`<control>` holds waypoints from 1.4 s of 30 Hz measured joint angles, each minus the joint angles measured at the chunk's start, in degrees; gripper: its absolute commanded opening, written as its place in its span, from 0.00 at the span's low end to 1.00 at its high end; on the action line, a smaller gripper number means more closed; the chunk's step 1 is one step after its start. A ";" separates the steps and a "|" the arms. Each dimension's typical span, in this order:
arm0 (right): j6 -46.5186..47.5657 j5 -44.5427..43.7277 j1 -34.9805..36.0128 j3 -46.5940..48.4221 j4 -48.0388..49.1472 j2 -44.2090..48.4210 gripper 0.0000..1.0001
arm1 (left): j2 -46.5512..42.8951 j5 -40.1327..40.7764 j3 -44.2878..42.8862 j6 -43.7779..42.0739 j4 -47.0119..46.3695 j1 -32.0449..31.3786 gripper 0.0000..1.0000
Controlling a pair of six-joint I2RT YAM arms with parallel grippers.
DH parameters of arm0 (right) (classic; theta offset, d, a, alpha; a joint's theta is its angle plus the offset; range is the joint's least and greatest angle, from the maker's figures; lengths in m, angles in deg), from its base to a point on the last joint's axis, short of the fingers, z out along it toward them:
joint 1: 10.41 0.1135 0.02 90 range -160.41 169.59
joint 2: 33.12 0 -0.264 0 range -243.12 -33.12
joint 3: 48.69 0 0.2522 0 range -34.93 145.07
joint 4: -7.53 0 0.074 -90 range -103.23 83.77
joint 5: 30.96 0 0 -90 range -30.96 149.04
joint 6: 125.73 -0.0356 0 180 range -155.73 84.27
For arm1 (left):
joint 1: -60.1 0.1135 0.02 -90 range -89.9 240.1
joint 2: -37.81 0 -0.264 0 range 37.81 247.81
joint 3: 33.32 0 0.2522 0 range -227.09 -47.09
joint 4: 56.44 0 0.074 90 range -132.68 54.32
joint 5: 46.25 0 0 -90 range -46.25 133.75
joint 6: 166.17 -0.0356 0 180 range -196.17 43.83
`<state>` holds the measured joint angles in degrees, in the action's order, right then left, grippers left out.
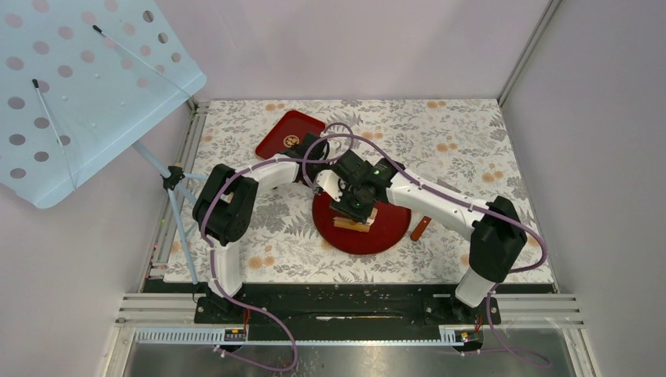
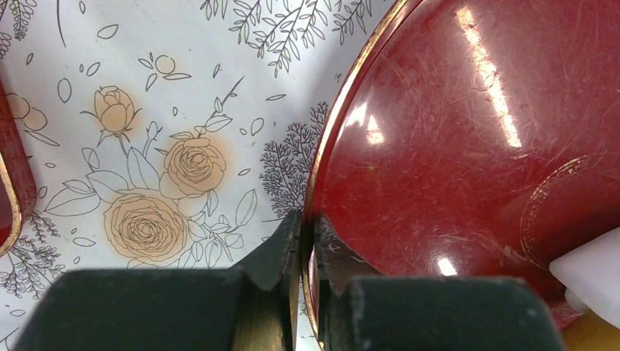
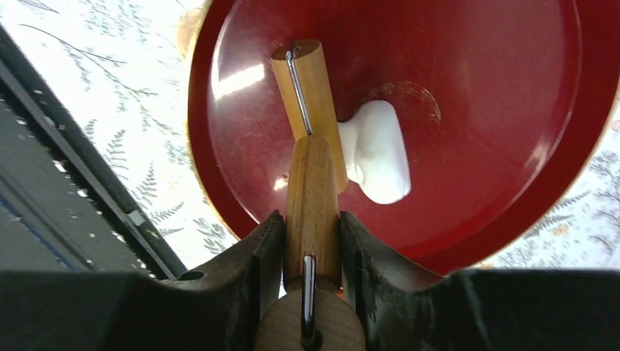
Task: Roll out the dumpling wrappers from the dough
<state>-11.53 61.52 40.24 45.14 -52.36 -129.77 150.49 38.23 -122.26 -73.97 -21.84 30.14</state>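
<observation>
From above, both arms meet over a round red plate on the floral bench. The right tool carries a wooden rolling pin above the plate.

Left wrist: the left tool, fingers almost together, clamps the plate's gold rim. A white dough piece shows at the lower right.

Right wrist: the right tool is clamped on the pin's handle, and the roller touches the dough lying on the plate. A gold emblem on the plate is unreadable.
</observation>
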 measured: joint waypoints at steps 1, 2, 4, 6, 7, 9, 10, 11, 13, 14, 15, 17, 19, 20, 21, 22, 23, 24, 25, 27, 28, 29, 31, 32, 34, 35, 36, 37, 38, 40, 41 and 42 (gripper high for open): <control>-0.33 1.20 -0.04 0.09 0.26 0.00 0.00 | 0.00 0.00 0.00 0.00 -0.02 0.00 0.00; -0.76 2.29 -0.11 0.15 0.35 0.00 0.00 | 0.00 0.00 0.00 0.00 0.00 0.00 0.00; -1.77 4.90 -0.17 0.28 0.48 0.00 0.00 | 0.00 0.00 0.00 0.00 0.00 0.00 0.00; -2.64 7.15 -0.37 0.57 0.85 0.00 0.00 | 0.00 0.00 0.00 0.00 0.00 -0.02 0.00; -3.26 8.15 -0.52 0.94 0.94 0.00 0.00 | 0.00 0.00 0.00 0.00 -0.02 -0.02 0.00; -4.63 9.64 -1.44 2.47 0.59 0.00 0.00 | 0.00 0.00 0.00 0.00 -0.02 -0.02 0.00; -5.42 10.14 -2.23 3.56 0.52 0.00 0.00 | 0.00 0.00 0.00 0.00 0.00 -0.02 0.00; -6.27 10.67 -3.32 4.81 0.52 0.02 0.00 | 0.00 0.00 0.00 0.02 0.00 -0.02 0.00; -7.80 11.13 -5.68 7.02 0.52 0.15 0.00 | 0.00 0.00 0.00 0.04 0.00 -0.02 0.00; -8.74 11.41 -7.06 7.98 0.42 0.28 0.00 | 0.00 0.00 0.00 0.04 0.00 -0.02 0.00; -9.99 12.00 -8.66 8.94 0.13 0.39 0.00 | 0.00 0.00 0.00 0.04 0.00 -0.02 0.00; -12.98 13.29 -12.20 10.36 -0.39 0.72 0.00 | 0.00 0.00 0.00 0.20 0.00 0.00 0.00; -16.06 14.84 -15.34 10.88 -0.11 1.16 0.00 | 0.00 0.11 0.00 0.15 0.00 -0.07 0.00; -17.64 15.74 -16.70 10.88 -0.09 1.38 0.00 | 0.00 0.15 0.00 0.17 0.00 -0.07 0.00; -19.56 17.00 -18.16 10.73 -0.11 1.51 0.00 | 0.00 0.15 0.00 0.20 0.00 -0.07 0.00; -20.74 17.79 -18.97 10.45 -0.04 1.57 0.00 | 0.00 0.15 0.00 0.17 0.00 -0.07 0.00; -22.05 18.64 -19.56 9.79 0.24 1.68 0.00 | 0.00 0.17 0.00 0.17 0.00 -0.07 0.00; -23.30 19.65 -19.93 8.61 0.48 1.86 0.00 | 0.00 0.17 0.00 0.20 0.00 -0.07 0.00; -24.09 20.22 -19.98 7.67 0.57 1.99 0.00 | 0.00 0.17 0.00 0.17 0.00 -0.07 0.00; -25.44 21.73 -20.00 4.90 0.74 2.34 0.00 | 0.00 0.17 0.00 0.17 0.00 -0.07 0.00; -25.94 22.51 -20.11 3.63 0.61 2.49 0.00 | 0.00 0.17 0.00 0.17 0.00 -0.07 0.00; -26.32 23.06 -20.20 2.78 0.48 2.60 0.00 | 0.00 0.20 0.00 0.20 0.00 -0.07 0.00; -27.06 24.48 -20.48 1.46 0.48 2.89 0.00 | 0.00 0.20 0.00 0.17 0.00 -0.07 0.00; -27.26 25.00 -20.70 1.11 0.48 3.15 0.00 | 0.00 0.20 0.00 0.17 0.00 -0.07 0.00; -27.54 24.94 -20.92 0.76 0.55 3.67 0.00 | 0.00 0.20 0.00 0.17 0.00 -0.07 0.00; -27.63 24.39 -20.98 0.66 0.55 3.96 0.00 | 0.00 0.20 0.00 0.17 0.00 -0.07 0.00; -27.71 23.63 -21.07 0.59 0.57 4.09 0.00 | 0.00 0.20 0.00 0.17 0.00 -0.07 0.00; -27.78 22.82 -21.18 0.52 0.63 4.13 0.00 | 0.00 0.20 0.00 0.20 0.00 -0.07 0.00; -27.82 21.68 -21.49 0.37 0.70 4.13 0.00 | 0.00 0.20 0.00 0.17 0.00 -0.07 0.00; -28.22 20.44 -22.64 0.20 0.59 3.67 0.00 | 0.00 0.20 0.00 0.20 0.00 -0.07 0.00; -28.63 20.15 -23.50 0.20 0.66 3.19 0.00 | 0.00 0.20 0.00 0.17 0.00 -0.07 0.00; -28.92 19.76 -24.63 0.20 0.87 2.40 0.00 | 0.00 0.20 0.00 0.17 0.00 -0.07 0.00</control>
<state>-40.44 81.27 15.61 45.34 -51.49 -127.36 150.49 38.42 -122.26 -73.80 -21.84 30.08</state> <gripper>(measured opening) 0.390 0.076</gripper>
